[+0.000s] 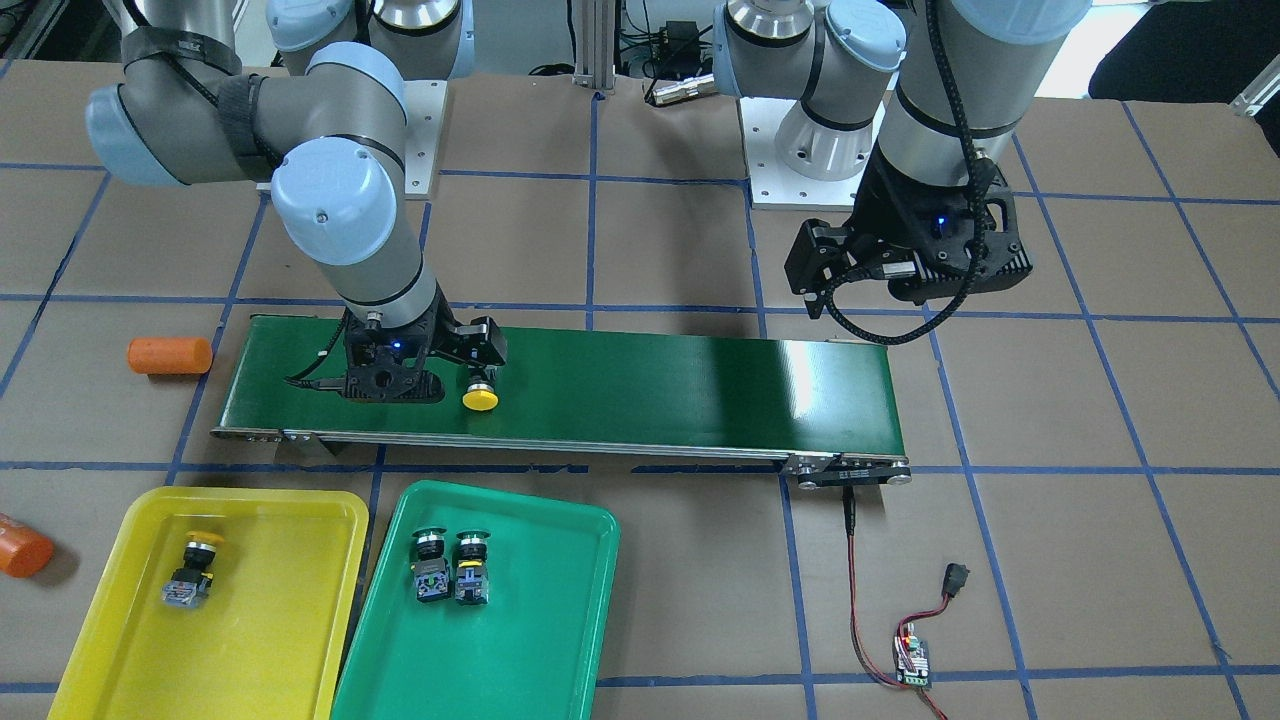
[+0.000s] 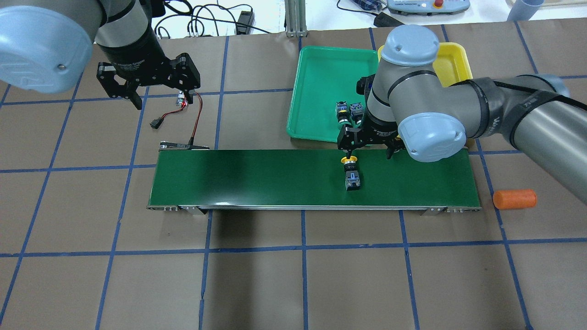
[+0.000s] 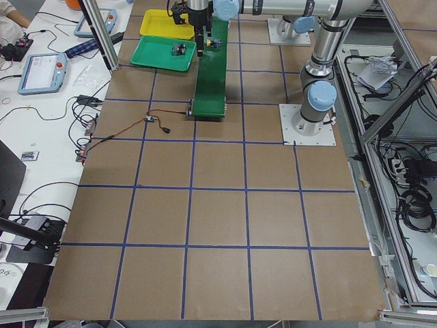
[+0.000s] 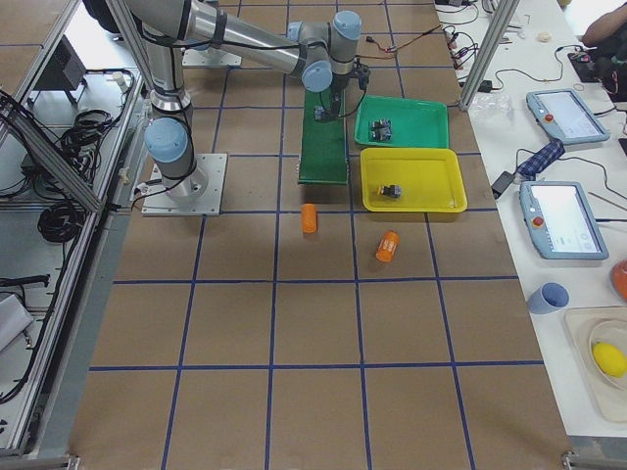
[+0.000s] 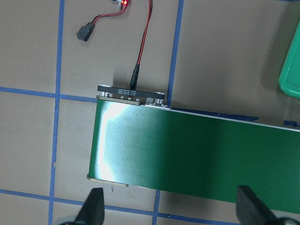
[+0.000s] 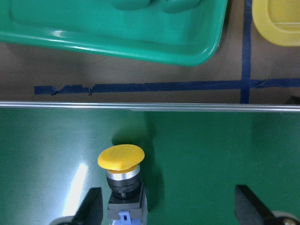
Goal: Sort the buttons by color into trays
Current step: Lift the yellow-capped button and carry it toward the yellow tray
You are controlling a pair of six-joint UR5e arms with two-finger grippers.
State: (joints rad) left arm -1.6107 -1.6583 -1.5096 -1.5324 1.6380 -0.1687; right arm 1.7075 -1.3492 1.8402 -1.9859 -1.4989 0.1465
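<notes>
A yellow-capped button (image 6: 121,159) lies on its side on the green belt, cap toward the trays. My right gripper (image 6: 168,212) hangs open over it, with the button (image 2: 351,173) close to one finger and the other finger well clear. The yellow tray (image 1: 280,620) holds one yellow button (image 1: 190,575). In the green tray (image 1: 540,620) two green buttons (image 1: 432,565) (image 1: 470,568) lie side by side. My left gripper (image 5: 171,211) is open and empty, high over the belt's other end.
The conveyor belt (image 1: 650,385) runs across the table in front of both trays. A power cable and a small circuit board (image 1: 912,660) lie off its end. An orange cylinder (image 1: 170,355) lies beside the belt, another (image 1: 20,545) beside the yellow tray.
</notes>
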